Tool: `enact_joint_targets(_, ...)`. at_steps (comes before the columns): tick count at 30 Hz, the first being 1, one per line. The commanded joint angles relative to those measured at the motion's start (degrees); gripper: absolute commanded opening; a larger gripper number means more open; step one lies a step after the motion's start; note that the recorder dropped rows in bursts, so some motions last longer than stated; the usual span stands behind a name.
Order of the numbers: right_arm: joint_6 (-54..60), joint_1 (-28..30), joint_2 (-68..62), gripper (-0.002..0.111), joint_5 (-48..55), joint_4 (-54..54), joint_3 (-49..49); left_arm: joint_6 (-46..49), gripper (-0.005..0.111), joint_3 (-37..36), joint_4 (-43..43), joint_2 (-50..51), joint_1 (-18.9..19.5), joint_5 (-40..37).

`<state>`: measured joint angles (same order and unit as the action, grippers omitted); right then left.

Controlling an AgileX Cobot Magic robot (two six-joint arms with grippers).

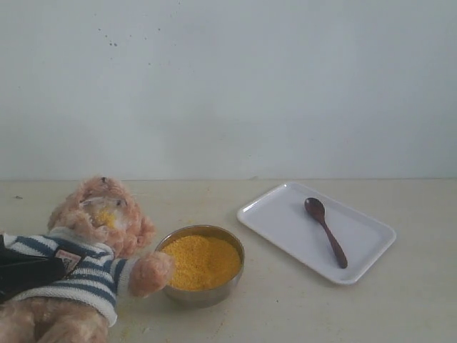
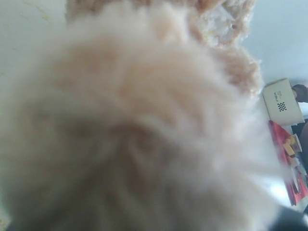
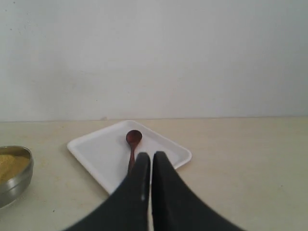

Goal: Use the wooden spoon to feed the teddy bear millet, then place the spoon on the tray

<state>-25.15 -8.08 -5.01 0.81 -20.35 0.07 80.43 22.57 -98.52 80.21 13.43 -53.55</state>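
Pale wall (image 1: pixel 228 86) rises behind a cream table (image 1: pixel 285 311). On the table stands a steel bowl (image 1: pixel 207 294) that holds a mound of yellow millet (image 1: pixel 202 261). Left of the bowl the left hand holds up the teddy bear (image 1: pixel 86 250) in its striped shirt. One paw (image 1: pixel 150 274) rests against the bowl's rim, and a few yellow grains cling to its snout. Right of the bowl, apart from it, lies the white tray (image 1: pixel 285 218). The wooden spoon (image 1: pixel 326 230) rests flat on the tray, and neither hand touches it.

The left hand (image 1: pixel 28 275) shows only as a dark shape across the bear's chest, on the side away from the bowl. Its wrist view is filled with blurred fur, so I cannot tell how far it is open. The right hand (image 3: pixel 150 155) has its fingers pressed together with only a thin slit between them, and it grips nothing. In its wrist view the spoon's handle shows just past the fingertips.
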Motion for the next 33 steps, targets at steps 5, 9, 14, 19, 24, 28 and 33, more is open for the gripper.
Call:
enact_joint_targets(5,-4.8,0.2,0.3,0.001,7.1,1.0,-0.1,0.6,0.004,-0.1,-1.2,-0.4,0.0,1.3)
enact_joint_targets(9,-10.4,0.1,0.3,0.001,5.9,11.0,-0.1,0.6,0.004,0.0,-1.4,-0.4,0.0,1.3)
enact_joint_targets(14,-11.7,0.1,0.3,0.001,5.9,17.6,-0.1,5.6,0.004,0.4,-1.4,-0.4,0.2,2.5)
enact_joint_targets(19,-11.7,0.1,0.3,0.001,5.9,17.6,-0.1,6.2,0.004,0.4,-1.4,-0.4,0.2,2.5)
enact_joint_targets(24,-11.7,0.1,0.3,0.001,5.9,17.6,-0.1,7.5,0.004,0.4,-1.4,-0.4,0.2,2.7)
enact_joint_targets(28,-11.7,0.1,0.8,0.001,8.4,17.6,-0.1,7.7,0.004,0.4,-1.4,-0.4,0.2,2.8)
enact_joint_targets(33,-11.7,0.1,1.8,0.001,12.0,18.2,-0.1,7.7,0.004,0.4,-1.4,-0.4,0.2,2.8)
